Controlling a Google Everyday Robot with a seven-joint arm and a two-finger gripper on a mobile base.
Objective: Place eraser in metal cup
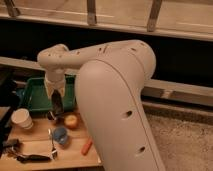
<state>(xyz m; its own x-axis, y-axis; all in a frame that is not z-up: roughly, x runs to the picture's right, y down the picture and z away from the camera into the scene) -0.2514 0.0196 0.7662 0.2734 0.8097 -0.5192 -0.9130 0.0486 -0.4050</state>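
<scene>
My gripper [56, 106] hangs straight down from the white arm [107, 75] at the left of the camera view. It is well above a small dark round metal cup [51, 118] on the wooden table [35, 144], and its tip hides part of the cup. I cannot make out the eraser; it may be hidden at the gripper's tip.
A green tray [35, 95] lies behind the gripper. A white paper cup [21, 119] stands to the left, a blue cup [61, 135] in front, and a round orange fruit [71, 121] to the right. An orange stick-shaped item [87, 146] and a black tool [30, 157] lie near the front edge.
</scene>
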